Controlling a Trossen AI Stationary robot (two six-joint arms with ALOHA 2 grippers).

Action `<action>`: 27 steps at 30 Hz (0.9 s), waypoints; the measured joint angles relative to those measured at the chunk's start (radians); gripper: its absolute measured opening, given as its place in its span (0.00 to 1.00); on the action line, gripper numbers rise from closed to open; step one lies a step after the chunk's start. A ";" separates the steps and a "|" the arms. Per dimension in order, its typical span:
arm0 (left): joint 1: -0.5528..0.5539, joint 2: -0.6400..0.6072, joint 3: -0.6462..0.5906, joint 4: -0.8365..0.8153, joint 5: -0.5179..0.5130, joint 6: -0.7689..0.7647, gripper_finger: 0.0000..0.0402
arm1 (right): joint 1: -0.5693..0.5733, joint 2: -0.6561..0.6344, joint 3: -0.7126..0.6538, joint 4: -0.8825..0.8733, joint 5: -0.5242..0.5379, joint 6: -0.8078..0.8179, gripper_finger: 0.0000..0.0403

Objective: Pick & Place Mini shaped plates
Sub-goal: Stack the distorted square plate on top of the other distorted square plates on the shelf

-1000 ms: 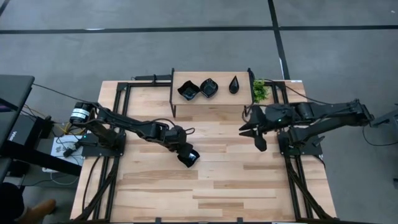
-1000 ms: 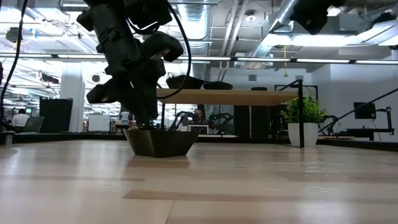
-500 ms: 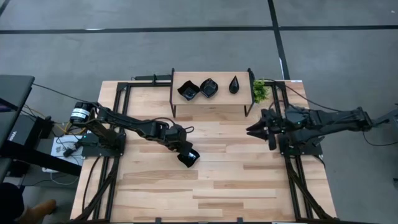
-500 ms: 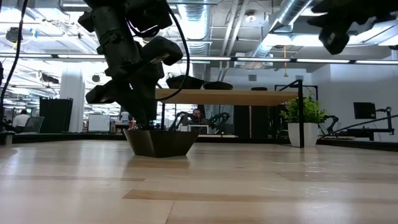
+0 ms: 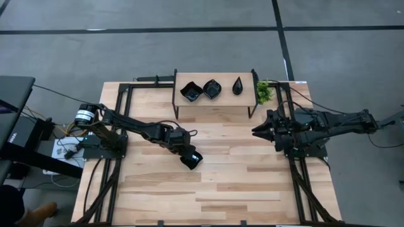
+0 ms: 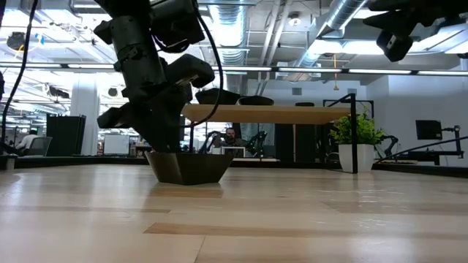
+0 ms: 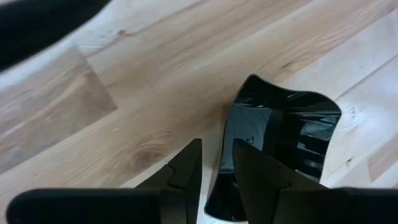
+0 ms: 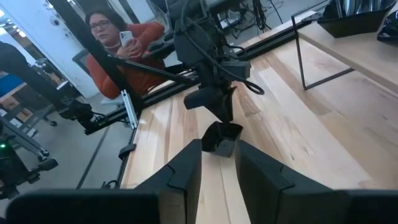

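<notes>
Wavy-edged square plate (image 5: 191, 159) sitting flat on the counter (image 5: 214, 189), base down, just under the left tool (image 5: 187, 154). Straddled at one wall only, not gripped: in the left wrist view, 1 finger (image 7: 186, 171) outside the plate's near wall, the other inside the bowl, the gap between them wider than that wall. Fingers open around the rim, most likely because such a shallow glossy dish offers no other purchase from above. Low view confirms it: plate (image 6: 188, 166) resting on the wood, left tool (image 6: 162, 135) reaching down into its rim. Judged either just set down or about to be lifted; impossible to say which.

3 more plates (image 5: 211, 89) on the raised shelf (image 5: 214, 101), well beyond the left tool toward the far edge of the counter: 2 wavy-edged squares touching each other, 1 teardrop a little apart. Small green plant (image 5: 263, 92) beside the shelf's end, nearer the right tool. Shelf probably the source or the goal of the moves.

Right tool (image 5: 257, 131) hanging above the counter, well apart from the left tool's plate, pointed toward it. Fingers slightly parted, nothing between them, touching nothing. Parked clear, presumably to leave the left arm room.
</notes>
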 joint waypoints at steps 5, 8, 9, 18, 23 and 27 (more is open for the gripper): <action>0.000 0.015 0.000 0.003 0.006 0.000 0.23 | 0.000 -0.001 0.000 0.000 0.001 0.000 0.23; 0.000 0.015 0.000 0.004 0.006 0.000 0.23 | 0.000 0.000 0.000 -0.002 0.001 0.000 0.23; 0.000 0.015 0.000 0.003 0.006 0.000 0.23 | 0.000 0.000 0.000 -0.002 0.001 0.000 0.23; -0.003 0.040 0.000 0.011 0.006 0.003 0.23 | -0.001 0.000 0.000 -0.001 0.005 0.000 0.23; -0.003 0.042 0.000 0.014 0.006 0.004 0.23 | -0.001 0.000 0.000 -0.001 0.027 0.000 0.23; -0.003 0.042 0.000 0.015 0.006 0.004 0.22 | -0.001 0.000 0.000 -0.001 0.027 0.000 0.23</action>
